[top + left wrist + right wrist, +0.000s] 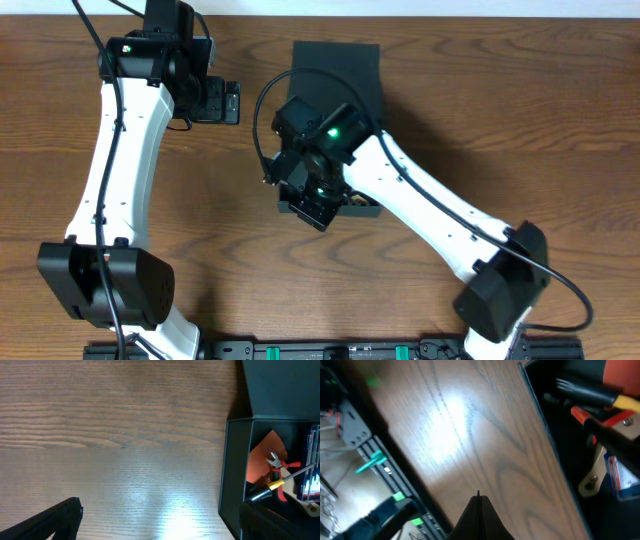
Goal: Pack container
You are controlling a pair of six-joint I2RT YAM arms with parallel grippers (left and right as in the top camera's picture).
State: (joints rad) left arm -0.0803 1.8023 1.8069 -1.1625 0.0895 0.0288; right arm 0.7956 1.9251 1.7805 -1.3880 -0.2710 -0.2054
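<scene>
The dark container point(338, 65) stands at the table's middle back with its flap lid open toward the far edge. The left wrist view shows its wall point(234, 470) and, inside, an orange sheet point(265, 450), red-handled pliers point(282, 466) and a yellow-and-black screwdriver point(277, 483). My right gripper point(312, 208) hangs over the container's front left corner; in its own view it point(478, 497) is shut and empty above the wood, left of the container's rim point(536, 407). My left gripper point(222, 100) is open and empty over bare wood left of the container, and shows in its own view point(161, 507).
A black rail with green clips point(380, 460) runs along the table's front edge point(330, 350). A blue-and-white packet point(312, 467) lies at the container's right side. The right arm point(440, 210) crosses the table's right half.
</scene>
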